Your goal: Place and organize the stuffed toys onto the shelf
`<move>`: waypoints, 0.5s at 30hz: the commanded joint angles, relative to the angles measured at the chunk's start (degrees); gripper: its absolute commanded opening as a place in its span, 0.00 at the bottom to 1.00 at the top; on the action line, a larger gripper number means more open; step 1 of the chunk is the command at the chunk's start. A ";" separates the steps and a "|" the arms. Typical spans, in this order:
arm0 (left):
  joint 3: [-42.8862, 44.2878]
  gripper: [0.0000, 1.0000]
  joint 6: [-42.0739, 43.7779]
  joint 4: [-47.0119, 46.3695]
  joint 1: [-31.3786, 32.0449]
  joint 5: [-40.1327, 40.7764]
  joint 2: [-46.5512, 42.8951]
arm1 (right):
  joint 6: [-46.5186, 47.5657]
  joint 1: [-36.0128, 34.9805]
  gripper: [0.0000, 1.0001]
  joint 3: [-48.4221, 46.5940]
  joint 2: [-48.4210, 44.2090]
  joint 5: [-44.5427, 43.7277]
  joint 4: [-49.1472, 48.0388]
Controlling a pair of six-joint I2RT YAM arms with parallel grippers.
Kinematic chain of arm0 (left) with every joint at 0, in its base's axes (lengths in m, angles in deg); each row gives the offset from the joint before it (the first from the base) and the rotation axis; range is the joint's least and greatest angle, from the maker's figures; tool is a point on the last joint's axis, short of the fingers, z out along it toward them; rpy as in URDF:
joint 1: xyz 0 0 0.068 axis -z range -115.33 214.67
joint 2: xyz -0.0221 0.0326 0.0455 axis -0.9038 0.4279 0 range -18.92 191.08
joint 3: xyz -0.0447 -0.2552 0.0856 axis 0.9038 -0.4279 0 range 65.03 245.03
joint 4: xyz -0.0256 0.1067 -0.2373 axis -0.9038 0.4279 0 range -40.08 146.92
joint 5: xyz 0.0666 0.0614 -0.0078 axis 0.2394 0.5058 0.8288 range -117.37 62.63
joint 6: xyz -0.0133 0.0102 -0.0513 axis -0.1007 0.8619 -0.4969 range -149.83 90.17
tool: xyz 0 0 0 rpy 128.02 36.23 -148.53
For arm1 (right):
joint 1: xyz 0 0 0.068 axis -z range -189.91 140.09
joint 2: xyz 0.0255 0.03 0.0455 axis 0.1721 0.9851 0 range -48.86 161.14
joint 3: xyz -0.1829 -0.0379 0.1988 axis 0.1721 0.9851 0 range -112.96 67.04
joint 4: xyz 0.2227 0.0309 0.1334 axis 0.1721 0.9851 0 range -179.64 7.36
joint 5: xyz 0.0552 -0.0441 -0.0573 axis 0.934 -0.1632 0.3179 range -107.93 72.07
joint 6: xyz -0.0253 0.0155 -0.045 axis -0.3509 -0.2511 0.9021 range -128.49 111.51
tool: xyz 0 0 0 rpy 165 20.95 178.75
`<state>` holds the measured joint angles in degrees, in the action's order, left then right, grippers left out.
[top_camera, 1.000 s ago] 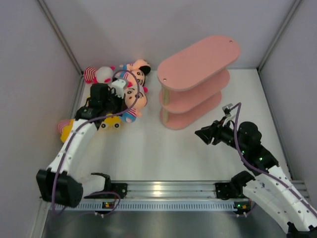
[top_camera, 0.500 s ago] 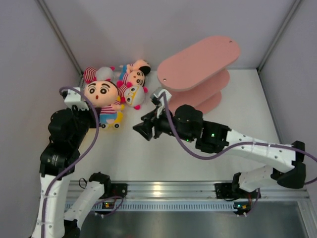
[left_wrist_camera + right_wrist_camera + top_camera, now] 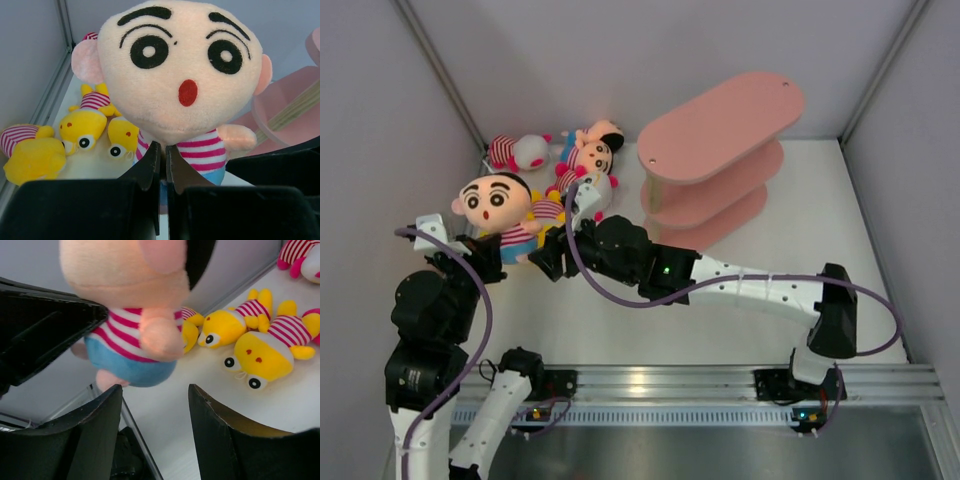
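My left gripper (image 3: 498,258) (image 3: 162,148) is shut on the lower body of a peach-faced stuffed toy (image 3: 497,203) (image 3: 180,75) in a striped shirt and blue shorts, held upright above the table's left side. My right gripper (image 3: 542,259) (image 3: 155,392) stands open just right of and below this toy (image 3: 131,315), not touching it. Yellow stuffed toys (image 3: 92,107) (image 3: 265,357) lie on the table behind. More striped toys (image 3: 588,152) sit at the back left. The pink shelf (image 3: 720,125) stands at the back right with nothing showing on its boards.
Grey walls close in the table on three sides, and the left wall (image 3: 380,150) is close to the held toy. Another white-faced toy (image 3: 517,150) lies in the back left corner. The right arm (image 3: 750,290) stretches across the table's middle. A metal rail (image 3: 660,382) runs along the near edge.
The left arm lifted the peach-faced toy out of the pile and drew it nearer and leftward. The right arm swung from the right side across to the toy, jaws widening slightly.
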<state>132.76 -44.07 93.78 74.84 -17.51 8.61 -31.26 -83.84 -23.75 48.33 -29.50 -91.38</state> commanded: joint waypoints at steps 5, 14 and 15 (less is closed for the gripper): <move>-1.10 0.00 -0.44 -2.11 -0.24 1.64 -0.46 | -2.29 -3.24 0.62 -4.23 0.29 -3.98 -4.41; -0.49 0.00 -1.93 -2.02 -0.33 -3.18 -0.90 | -2.46 -3.41 0.72 -10.81 5.99 -9.96 -0.02; -0.49 0.00 -2.02 -2.11 -0.33 -4.15 -0.90 | -2.55 -2.98 0.71 -11.51 6.69 -9.26 -0.02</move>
<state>131.62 -44.94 94.11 74.84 -18.49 8.55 -32.96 -86.75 -31.42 53.00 -37.08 -90.87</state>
